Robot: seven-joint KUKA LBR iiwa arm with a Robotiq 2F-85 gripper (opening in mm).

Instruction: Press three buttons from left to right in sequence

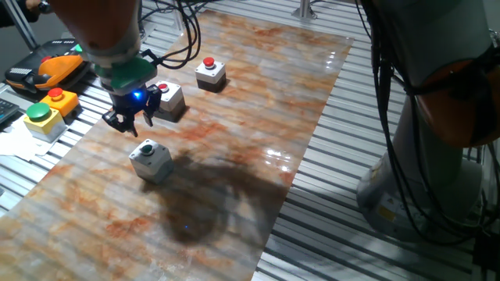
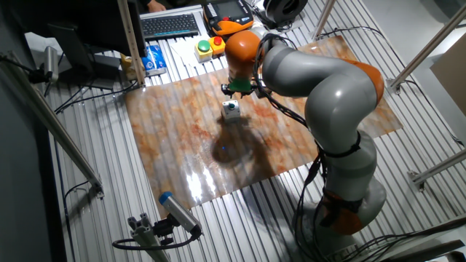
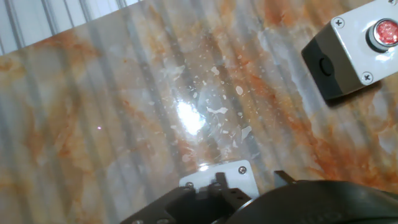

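Three light-grey button boxes stand on the marbled mat [image 1: 234, 156]. The nearest box [image 1: 151, 161] has a dark greenish cap. Behind it are a middle box [image 1: 169, 99] and a far box [image 1: 210, 72], both with red caps. My gripper [image 1: 129, 119] hangs well above the mat, left of the middle box and behind the nearest one, touching neither. Its fingers are partly open. In the other fixed view the gripper [image 2: 237, 92] is just behind the nearest box [image 2: 231, 109]. The hand view shows a red-capped box [image 3: 357, 43] at the upper right and a box top [image 3: 221, 179] at the bottom edge.
Left of the mat on the slatted table stand a yellow box with a big green button [image 1: 39, 119], a yellow-orange box with a red button [image 1: 59, 99] and an orange-black pendant [image 1: 48, 70]. The robot base [image 1: 426, 156] stands to the right. A keyboard [image 2: 169, 25] lies at the far side.
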